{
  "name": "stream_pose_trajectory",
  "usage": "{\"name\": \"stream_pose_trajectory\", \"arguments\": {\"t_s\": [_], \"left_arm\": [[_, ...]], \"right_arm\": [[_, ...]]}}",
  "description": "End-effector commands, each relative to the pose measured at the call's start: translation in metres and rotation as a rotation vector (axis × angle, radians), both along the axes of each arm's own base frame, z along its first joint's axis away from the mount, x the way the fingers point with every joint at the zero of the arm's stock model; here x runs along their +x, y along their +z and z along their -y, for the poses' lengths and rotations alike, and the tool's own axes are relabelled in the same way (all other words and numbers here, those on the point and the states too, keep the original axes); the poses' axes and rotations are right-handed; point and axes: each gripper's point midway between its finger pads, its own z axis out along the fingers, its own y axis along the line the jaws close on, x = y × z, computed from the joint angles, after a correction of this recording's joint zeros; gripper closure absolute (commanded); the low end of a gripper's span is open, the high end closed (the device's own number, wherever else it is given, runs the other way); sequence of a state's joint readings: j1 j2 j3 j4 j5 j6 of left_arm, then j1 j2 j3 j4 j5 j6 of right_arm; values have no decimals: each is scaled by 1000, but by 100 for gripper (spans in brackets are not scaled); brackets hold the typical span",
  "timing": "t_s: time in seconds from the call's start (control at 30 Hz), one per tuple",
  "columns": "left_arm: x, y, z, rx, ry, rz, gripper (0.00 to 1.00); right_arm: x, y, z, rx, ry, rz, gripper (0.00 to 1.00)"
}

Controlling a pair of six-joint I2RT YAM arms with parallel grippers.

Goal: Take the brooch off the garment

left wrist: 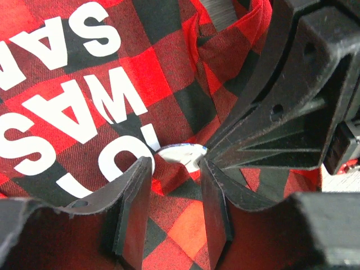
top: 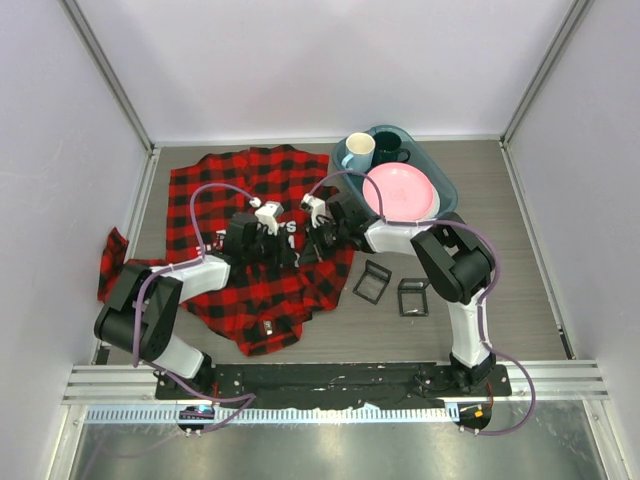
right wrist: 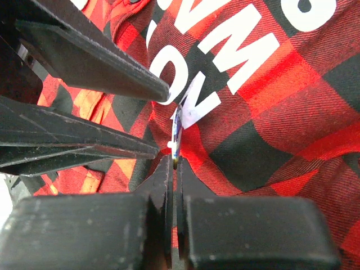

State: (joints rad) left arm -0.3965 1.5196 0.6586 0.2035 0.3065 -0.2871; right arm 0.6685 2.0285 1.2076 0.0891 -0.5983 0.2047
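The garment (top: 240, 195), a red-and-black checked shirt with white lettering, lies spread on the left half of the table. The brooch (left wrist: 183, 153) is a small white disc standing up from the cloth; it is hidden under the arms in the top view. In the right wrist view the brooch (right wrist: 178, 130) shows edge-on, and my right gripper (right wrist: 174, 160) is shut on its lower rim. My left gripper (left wrist: 175, 169) stands open just in front of the brooch, its fingers (left wrist: 135, 208) above the garment (left wrist: 169, 79) on either side of it. Both grippers meet over the lettering: left gripper (top: 283, 250), right gripper (top: 308, 243).
A teal tray (top: 446, 185) at the back right holds a pink plate (top: 400, 190), a white mug (top: 358, 150) and a dark mug (top: 390, 150). Two black square frames (top: 372, 282) (top: 413, 297) lie on the wooden table (top: 510, 250) right of the shirt.
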Motion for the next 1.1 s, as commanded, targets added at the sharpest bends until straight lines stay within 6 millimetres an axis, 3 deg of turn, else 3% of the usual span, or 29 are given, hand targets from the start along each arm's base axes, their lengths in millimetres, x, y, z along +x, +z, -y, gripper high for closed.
{"name": "stream_pose_trajectory", "arguments": {"t_s": [0.0,0.07,0.2,0.27,0.43,0.67,0.83,1.07], "left_arm": [[10,20,10,-82,-10,99,58],[10,13,12,-80,-19,76,58],[11,5,7,-69,13,75,41],[12,3,6,-63,23,73,41],[15,-2,2,-36,50,78,55],[17,-6,1,-14,68,66,56],[14,-11,-2,-3,83,36,42],[16,-16,1,26,83,15,48]], "right_arm": [[2,10,-1,32,76,-9,99],[3,10,-1,32,88,-16,99],[6,9,-3,44,94,-25,99],[4,6,-1,31,96,-48,99],[7,4,-1,33,92,-59,99],[8,3,0,32,89,-64,99],[9,2,-1,37,88,-74,99],[9,3,-1,40,87,-71,99]]}}
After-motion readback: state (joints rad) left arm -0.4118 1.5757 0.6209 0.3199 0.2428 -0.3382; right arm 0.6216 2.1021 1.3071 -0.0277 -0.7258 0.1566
